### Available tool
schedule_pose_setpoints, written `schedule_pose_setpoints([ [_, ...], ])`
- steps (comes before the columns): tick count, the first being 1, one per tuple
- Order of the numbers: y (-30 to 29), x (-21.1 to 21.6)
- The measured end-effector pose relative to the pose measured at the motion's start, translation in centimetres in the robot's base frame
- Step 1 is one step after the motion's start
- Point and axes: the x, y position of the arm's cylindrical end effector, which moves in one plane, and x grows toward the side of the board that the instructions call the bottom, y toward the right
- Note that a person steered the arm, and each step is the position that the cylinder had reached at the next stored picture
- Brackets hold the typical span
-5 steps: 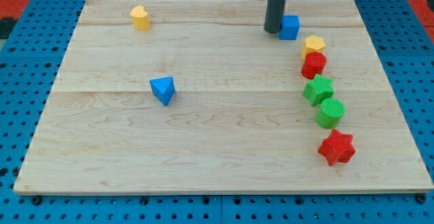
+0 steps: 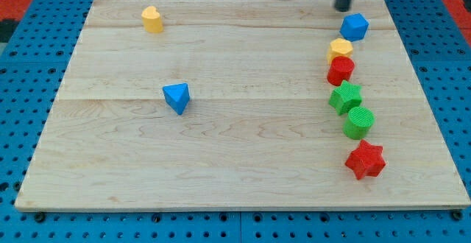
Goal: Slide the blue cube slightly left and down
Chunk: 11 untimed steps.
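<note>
The blue cube sits near the top right of the wooden board, just above and right of a yellow block. My tip is at the view's top, a little above and left of the blue cube, with a small gap between them. The rod rises out of the frame's top edge.
Below the yellow block runs a column: a red block, a green star, a green cylinder and a red star. A blue triangular block lies left of centre. A yellow block stands at top left.
The blue cube has moved right by about a block's width and turned a little. My tip has moved right and up, from the cube's left side to above and left of it.
</note>
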Motion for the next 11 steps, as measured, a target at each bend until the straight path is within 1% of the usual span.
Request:
schedule_pose_setpoints([
  [1, 4.9, 3.2],
  [2, 2.3, 6.2],
  [5, -1.8, 6.3],
  [6, -2.0, 6.1],
  [7, -2.3, 2.6],
  [8, -4.1, 2.8],
  [9, -4.1, 4.8],
  [10, -4.5, 3.8],
  [11, -7.4, 3.3],
])
